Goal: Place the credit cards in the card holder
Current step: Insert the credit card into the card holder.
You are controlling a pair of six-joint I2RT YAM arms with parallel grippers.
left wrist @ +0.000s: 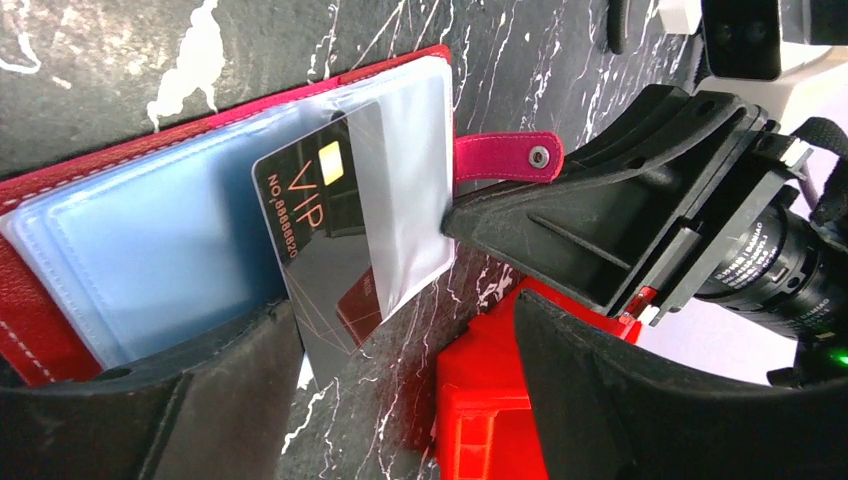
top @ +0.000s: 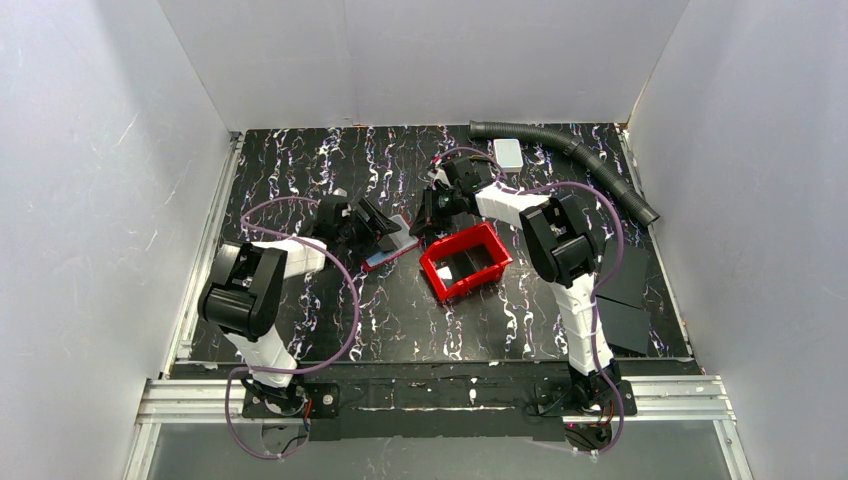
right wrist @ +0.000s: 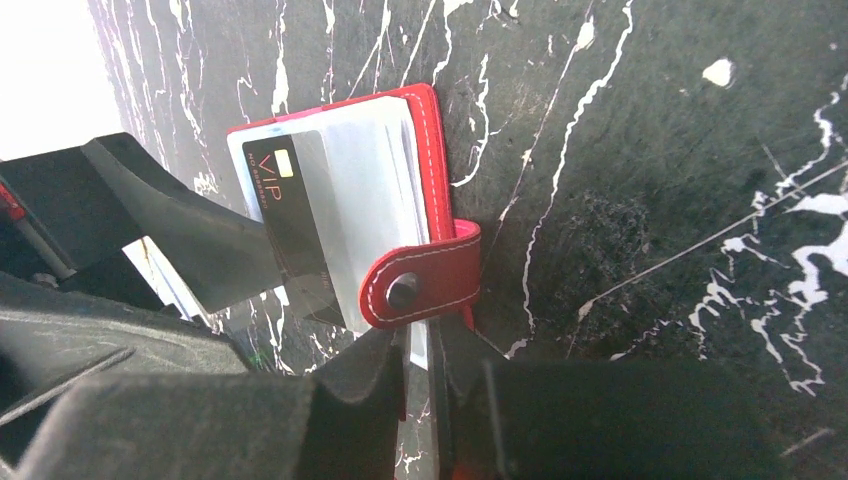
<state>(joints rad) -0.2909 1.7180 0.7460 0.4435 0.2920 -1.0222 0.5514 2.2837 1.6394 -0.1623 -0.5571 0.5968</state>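
The card holder (left wrist: 40, 330) lies open on the table, red leather with clear sleeves, also seen in the top view (top: 392, 248). A dark credit card (left wrist: 320, 230) marked VIP, with a gold chip, sits partly inside one clear sleeve, its lower end sticking out. My left gripper (left wrist: 405, 320) is open around that end, the card beside its left finger (left wrist: 200, 400). My right gripper (right wrist: 420, 345) is shut on the edge of a clear sleeve just under the snap tab (right wrist: 425, 285). The card (right wrist: 290, 210) shows there too.
A bright red bin (top: 465, 262) stands right next to the card holder, under my right arm. A white block (top: 508, 152) and a grey corrugated hose (top: 580, 160) lie at the back. Black flat sheets (top: 625, 305) rest at the right edge.
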